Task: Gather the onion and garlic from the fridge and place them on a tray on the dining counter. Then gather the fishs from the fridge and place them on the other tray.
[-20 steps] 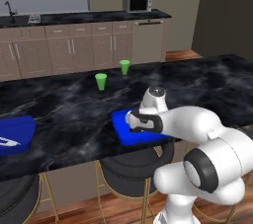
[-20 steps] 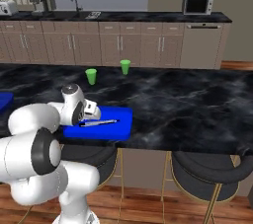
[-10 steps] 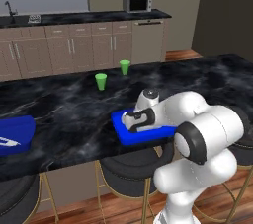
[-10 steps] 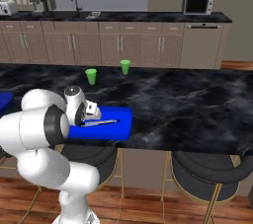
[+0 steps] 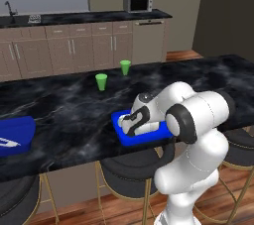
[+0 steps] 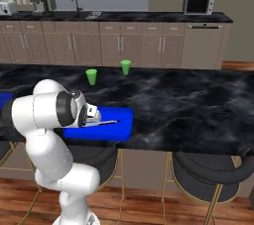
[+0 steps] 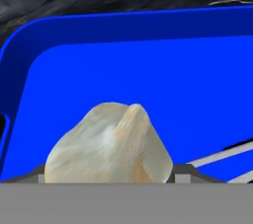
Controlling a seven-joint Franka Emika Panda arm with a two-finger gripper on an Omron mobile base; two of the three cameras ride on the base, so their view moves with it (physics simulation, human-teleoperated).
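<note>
Where the arm blocks it, blue tray half hidden.

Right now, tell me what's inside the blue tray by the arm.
The tray holds a pale garlic bulb at the claw and thin grey tongs. The arm covers the rest.

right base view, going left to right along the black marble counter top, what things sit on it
blue tray with slender silver tongs on it → nearer green cup → farther green cup
</note>
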